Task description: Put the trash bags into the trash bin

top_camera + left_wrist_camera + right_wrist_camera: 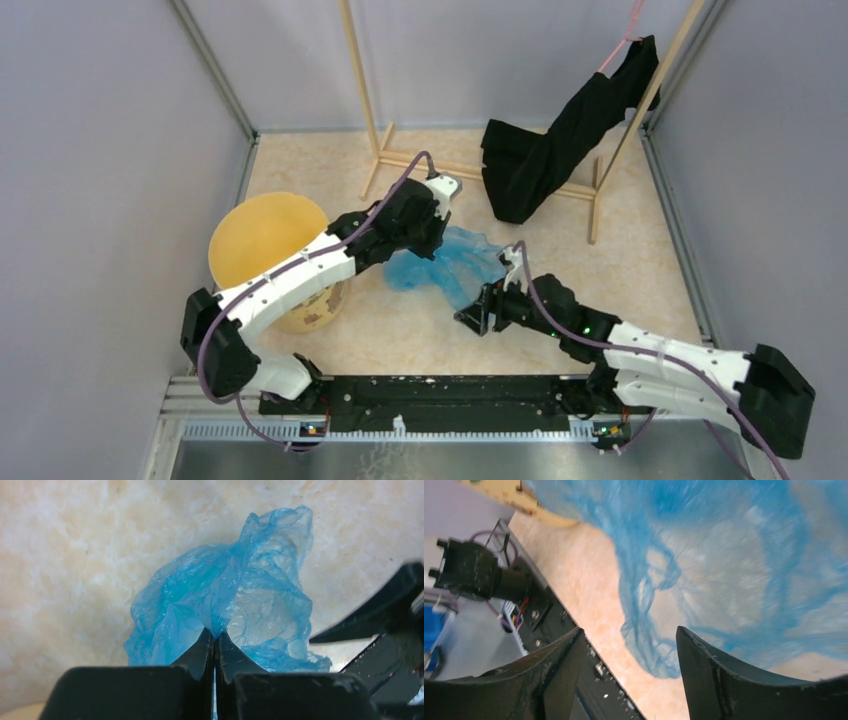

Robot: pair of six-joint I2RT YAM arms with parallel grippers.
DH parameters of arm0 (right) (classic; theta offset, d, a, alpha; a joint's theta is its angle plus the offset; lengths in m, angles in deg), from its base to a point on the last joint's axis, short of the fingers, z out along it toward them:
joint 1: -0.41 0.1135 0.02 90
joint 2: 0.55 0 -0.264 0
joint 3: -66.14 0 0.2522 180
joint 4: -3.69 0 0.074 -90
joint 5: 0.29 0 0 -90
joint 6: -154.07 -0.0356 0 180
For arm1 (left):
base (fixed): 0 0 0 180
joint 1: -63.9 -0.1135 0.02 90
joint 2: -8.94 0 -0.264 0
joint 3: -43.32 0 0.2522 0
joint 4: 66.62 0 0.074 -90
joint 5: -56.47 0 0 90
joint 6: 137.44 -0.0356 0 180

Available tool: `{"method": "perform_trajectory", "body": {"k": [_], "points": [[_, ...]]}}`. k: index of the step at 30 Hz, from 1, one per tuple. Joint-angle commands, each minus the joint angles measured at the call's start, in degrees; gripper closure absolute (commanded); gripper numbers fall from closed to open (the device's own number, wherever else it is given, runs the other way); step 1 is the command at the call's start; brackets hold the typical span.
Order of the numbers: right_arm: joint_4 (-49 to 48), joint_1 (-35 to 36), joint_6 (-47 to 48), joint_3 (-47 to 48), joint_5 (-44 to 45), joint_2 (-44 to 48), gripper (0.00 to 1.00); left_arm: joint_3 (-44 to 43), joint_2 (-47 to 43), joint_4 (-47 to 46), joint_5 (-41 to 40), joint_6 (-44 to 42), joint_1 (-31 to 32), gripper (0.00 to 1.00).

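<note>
- The trash bag (pixel 225 605), a wrinkled bunch of thin translucent blue film, hangs above the table (pixel 420 340) from the tips of the left gripper (pixel 215 637) and spreads away from them.
- The left gripper's fingers are pressed together, pinching a fold of the film at the near edge of the bag.
- The right gripper (pixel 630 630) has its fingers spread wide with nothing between them. The bag's other side lies just ahead of its tips. The right wrist view is blurred, so I cannot tell whether they touch it.
- The bag sits between the two grippers.
- The trash bin (pixel 262 235) stands upright behind the left gripper, back along its arm, and the white forearm crosses over the bin's rim. The bag is outside it.
- Beyond both grippers, on the far side of the bag, a black cloth (pixel 560 140) hangs from a wooden rack (pixel 365 90).
</note>
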Motion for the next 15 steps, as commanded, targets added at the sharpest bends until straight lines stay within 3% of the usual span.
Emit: {"method": "perform_trajectory", "body": {"k": [1,5,8,11,15], "points": [[11.7,-7.3,4.2,6.5,4.3,8.9,0.31,-2.7,-4.8,-2.7,8.1,-14.3,0.1,1.0],[18.4,-17.4,6.2,8.3,3.2,15.0,0.18,3.1,-8.1,-6.0,7.7,-16.5,0.2,1.0],[20.4,-24.3,7.5,9.9,-0.6,14.0,0.13,8.4,-11.6,-12.5,10.5,-16.9,0.3,1.0],[16.0,-31.2,6.9,8.1,-7.6,9.9,0.1,13.1,-14.5,-18.6,12.0,-18.1,0.1,1.0],[3.6,-32.4,10.0,1.6,-11.3,6.9,0.09,13.4,-16.2,-18.5,12.8,-18.8,0.2,1.0]]}}
